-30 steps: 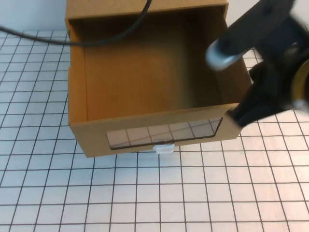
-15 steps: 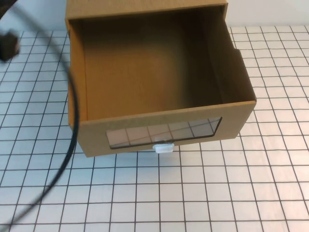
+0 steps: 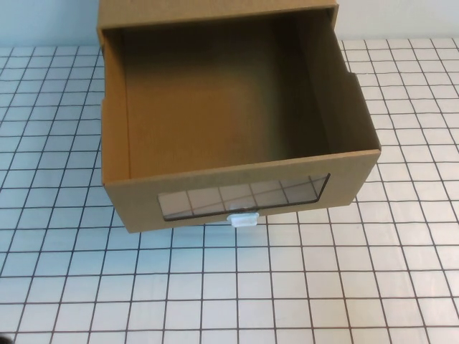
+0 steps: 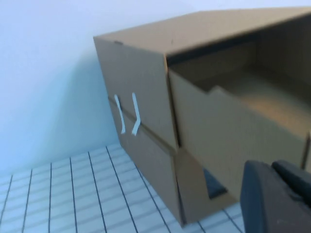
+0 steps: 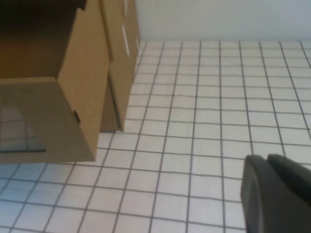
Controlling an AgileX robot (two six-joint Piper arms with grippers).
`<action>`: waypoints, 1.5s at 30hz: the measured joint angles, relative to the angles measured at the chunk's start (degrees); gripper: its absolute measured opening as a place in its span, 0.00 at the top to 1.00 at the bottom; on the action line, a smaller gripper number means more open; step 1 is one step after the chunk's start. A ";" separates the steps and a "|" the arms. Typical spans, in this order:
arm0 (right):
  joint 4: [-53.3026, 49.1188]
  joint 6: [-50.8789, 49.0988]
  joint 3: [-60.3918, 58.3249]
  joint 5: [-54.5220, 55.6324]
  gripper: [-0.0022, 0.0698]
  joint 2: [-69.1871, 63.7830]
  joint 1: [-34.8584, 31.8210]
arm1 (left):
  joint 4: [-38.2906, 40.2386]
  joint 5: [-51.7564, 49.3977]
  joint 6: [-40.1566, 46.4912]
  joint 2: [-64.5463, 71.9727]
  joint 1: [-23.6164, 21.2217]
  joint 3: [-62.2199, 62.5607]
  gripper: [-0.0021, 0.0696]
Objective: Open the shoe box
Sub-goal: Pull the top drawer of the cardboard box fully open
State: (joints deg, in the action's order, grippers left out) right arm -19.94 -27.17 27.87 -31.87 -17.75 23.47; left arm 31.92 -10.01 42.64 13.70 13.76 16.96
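Open shoe box (image 3: 229, 115), gridded table (image 3: 215, 287)

shoe box (image 3: 215, 190): brown cardboard | tab (image 3: 242, 219): white | table (image 3: 215, 287): white, black grid

the shoe box (image 3: 179, 8) drawer (image 3: 136, 204) is gaping open on top, its cardboard walls (image 3: 117, 107) blocking the sides; the table (image 3: 229, 287) is lying open in front.

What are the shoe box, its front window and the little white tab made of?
Shoe box: brown matte cardboard, going by its raw cut edges. Window: clear film, probably plastic; grid lines show through it. Tab: white, smooth, likely plastic. Left gripper, shut, hangs beside the box; right gripper, shut, hangs over the gridded table; neither touches anything.
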 joint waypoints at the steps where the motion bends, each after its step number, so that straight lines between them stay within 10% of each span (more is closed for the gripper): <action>1: -0.11 -0.67 -2.55 2.52 0.99 2.18 0.00 | 0.32 0.29 -0.08 -1.81 0.00 -1.84 0.97; 38: -7.40 -7.50 -16.40 15.77 0.99 10.10 -0.24 | 9.62 7.67 -0.27 -8.72 0.00 -18.48 0.97; 45: -9.13 -7.50 -22.21 21.58 0.99 10.95 -14.49 | 9.62 7.67 -0.27 -8.72 0.00 -18.48 0.97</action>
State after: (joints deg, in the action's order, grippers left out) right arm -29.07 -34.67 5.66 -10.28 -6.80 8.98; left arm 41.54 -2.34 42.38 4.98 13.76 -1.52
